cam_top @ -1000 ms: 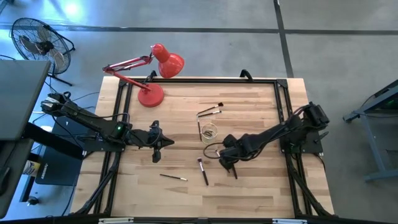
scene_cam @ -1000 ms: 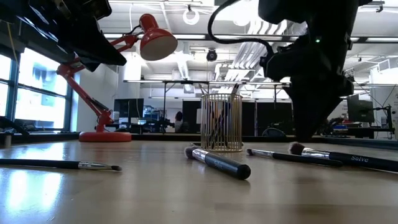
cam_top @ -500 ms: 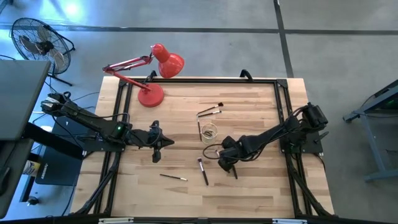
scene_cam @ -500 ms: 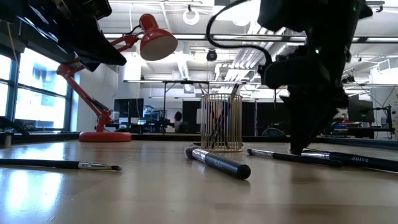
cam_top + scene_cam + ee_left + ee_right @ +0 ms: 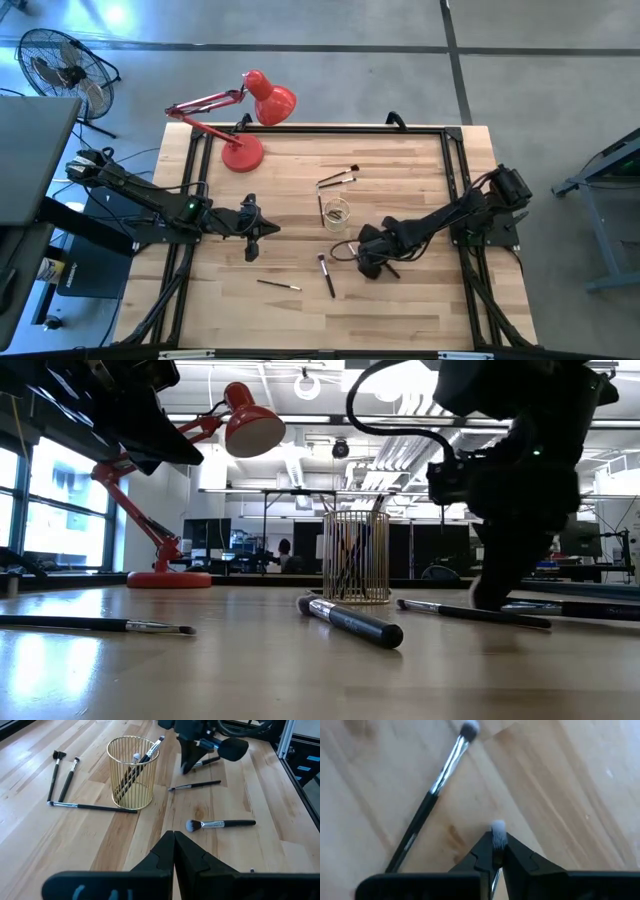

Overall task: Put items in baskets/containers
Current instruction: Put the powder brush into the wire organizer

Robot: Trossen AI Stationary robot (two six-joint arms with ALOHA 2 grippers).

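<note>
While the left gripper [image 5: 251, 240] waits with its fingers pressed together over the left half of the table [image 5: 420, 300], most of the sorting remains. Going left to right in the high view, one thin brush [image 5: 279, 285] lies alone near the front edge, a dark-handled brush [image 5: 326, 274] lies just right of it, and three more brushes [image 5: 338, 179] rest behind and beside the wire basket [image 5: 131, 772], which is a gold wire cup rather than glass and already holds a few brushes upright. Farther right, the right gripper [image 5: 496, 851] sits low over the wood, pinching a white-tipped brush [image 5: 497, 832], with another brush [image 5: 432, 795] lying just beside it. By my judgement roughly a third is done.
</note>
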